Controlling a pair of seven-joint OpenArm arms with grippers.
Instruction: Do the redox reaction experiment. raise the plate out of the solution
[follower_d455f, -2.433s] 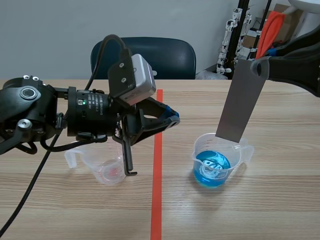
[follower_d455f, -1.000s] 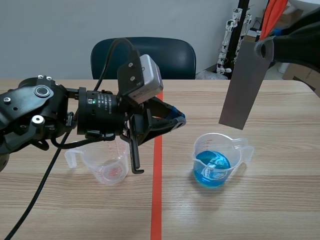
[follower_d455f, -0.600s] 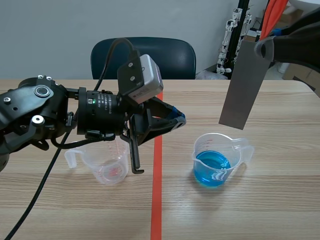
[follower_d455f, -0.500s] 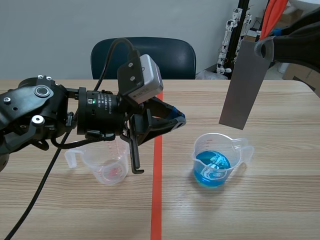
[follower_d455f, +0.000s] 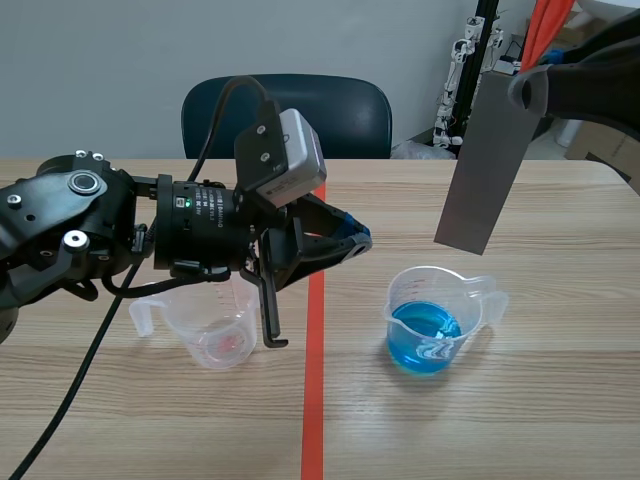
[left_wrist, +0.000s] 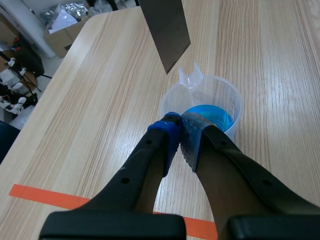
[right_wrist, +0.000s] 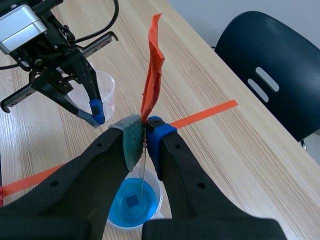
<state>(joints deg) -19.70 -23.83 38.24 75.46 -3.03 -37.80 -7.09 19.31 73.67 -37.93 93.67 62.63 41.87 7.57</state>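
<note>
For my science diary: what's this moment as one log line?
plate: hanging clear above blue solution | right end effector: shut on plate | left end effector: shut, empty

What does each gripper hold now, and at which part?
The right gripper holds the plate by its upper end. The left gripper holds nothing; its fingers are shut.

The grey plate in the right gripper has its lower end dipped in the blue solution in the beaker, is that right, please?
Not quite: the grey plate in the right gripper hangs clear above the beaker, its lower end out of the blue solution, as the scene view shows.
</note>
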